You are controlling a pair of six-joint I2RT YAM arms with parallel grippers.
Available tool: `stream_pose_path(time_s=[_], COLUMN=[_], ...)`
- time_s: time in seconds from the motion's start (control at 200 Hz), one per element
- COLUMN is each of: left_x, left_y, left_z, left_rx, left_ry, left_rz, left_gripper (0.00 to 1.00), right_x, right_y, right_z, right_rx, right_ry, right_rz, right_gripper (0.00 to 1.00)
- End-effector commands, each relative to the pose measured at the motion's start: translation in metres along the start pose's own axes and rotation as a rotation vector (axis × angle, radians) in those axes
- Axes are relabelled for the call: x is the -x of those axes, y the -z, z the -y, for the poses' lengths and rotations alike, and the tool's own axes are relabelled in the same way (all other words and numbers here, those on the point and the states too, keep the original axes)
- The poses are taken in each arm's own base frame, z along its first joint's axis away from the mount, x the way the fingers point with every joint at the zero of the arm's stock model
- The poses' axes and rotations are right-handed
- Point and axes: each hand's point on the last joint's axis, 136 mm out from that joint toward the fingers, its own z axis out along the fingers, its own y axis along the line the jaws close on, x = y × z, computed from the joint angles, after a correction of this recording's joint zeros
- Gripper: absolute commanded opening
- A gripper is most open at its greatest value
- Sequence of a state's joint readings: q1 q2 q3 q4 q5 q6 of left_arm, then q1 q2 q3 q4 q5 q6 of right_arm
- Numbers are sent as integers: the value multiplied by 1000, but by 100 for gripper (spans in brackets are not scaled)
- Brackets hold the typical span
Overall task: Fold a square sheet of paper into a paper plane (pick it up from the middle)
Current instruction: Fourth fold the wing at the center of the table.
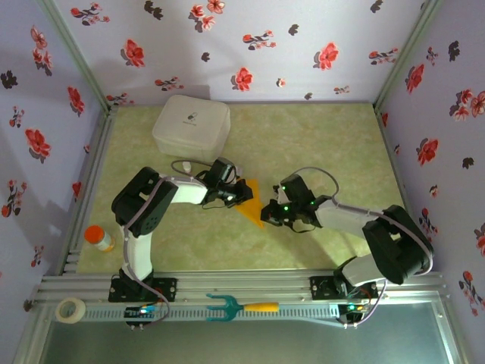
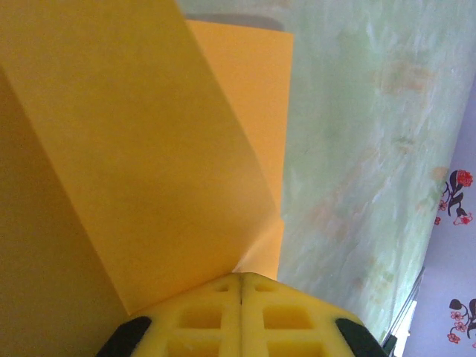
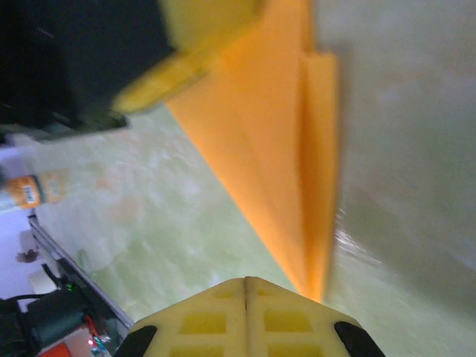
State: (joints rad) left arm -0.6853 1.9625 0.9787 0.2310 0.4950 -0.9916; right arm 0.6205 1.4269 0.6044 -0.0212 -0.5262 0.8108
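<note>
Here, the paper plane point(image 1: 254, 205) is near the middle of the table point(image 1: 326, 144), between the two arms. It is orange-yellow paper folded into a thin, pointed shape. From above, its point aims at the near edge of the table. Its wide end is tucked under the left gripper point(image 2: 242, 281).

In the left wrist view, the two yellow fingers point(image 2: 201, 320) of that gripper are pressed tight together. The paper comes out right at the line where they meet, so the left gripper is pinching the plane. From there the paper spreads away in big flat flaps with a fold between them.

The right gripper point(image 3: 245, 282) is just beside the plane's pointed end, on its right side. Its yellow fingers are pressed together too, with no gap. In the right wrist view, the sharp tip of the plane comes down next to those fingers, a bit to the right of the line where they meet. I cannot tell if the tip touches them.

A white plastic box point(image 1: 191, 125) with a lid sits toward the far left corner of the table, behind the left gripper. A small bottle point(image 1: 98, 239) with an orange cap stands at the left edge, close to the near left corner.

On the metal rail point(image 1: 303, 284) along the near edge, a roll of tape point(image 1: 72, 309) lies at the left end. A teal fork tool point(image 1: 235, 305) with a yellow handle lies between the two arm bases. The walls point(image 1: 303, 45) around the table are purple with red flowers.
</note>
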Motion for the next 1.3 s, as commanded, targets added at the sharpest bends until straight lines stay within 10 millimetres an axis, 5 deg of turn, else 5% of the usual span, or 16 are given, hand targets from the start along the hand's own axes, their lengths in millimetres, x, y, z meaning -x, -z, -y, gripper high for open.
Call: stream_pose_path(time_s=[0.0,0.105,0.24,0.565,0.745,1.015,1.295], left_x=[-17,-18,-18,-19,-22,-34,-41], left_y=[-8,-8,-9,-9,-9,-4,-3], left_z=[-43,-42,-42,-43,-44,-37,-35], left_rx=[124,123,123,126,125,120,133], left_ry=[50,50,49,50,57,67,64], left_rz=[-41,-42,-43,-47,-47,-24,-8], left_gripper=[7,7,7,7,7,7,7], right_x=[5,1,-8,-43,-43,1,24], right_y=[-8,-22,-34,-30,-11,41,11], right_z=[-17,-14,14,51,40,32,-12], right_rx=[37,22,-46,-34,4,-83,75], right_ry=[24,21,-17,-113,-107,-66,-67], right_rz=[-28,-63,-85,-92,-51,156,74], right_gripper=[2,2,2,2,3,5,5])
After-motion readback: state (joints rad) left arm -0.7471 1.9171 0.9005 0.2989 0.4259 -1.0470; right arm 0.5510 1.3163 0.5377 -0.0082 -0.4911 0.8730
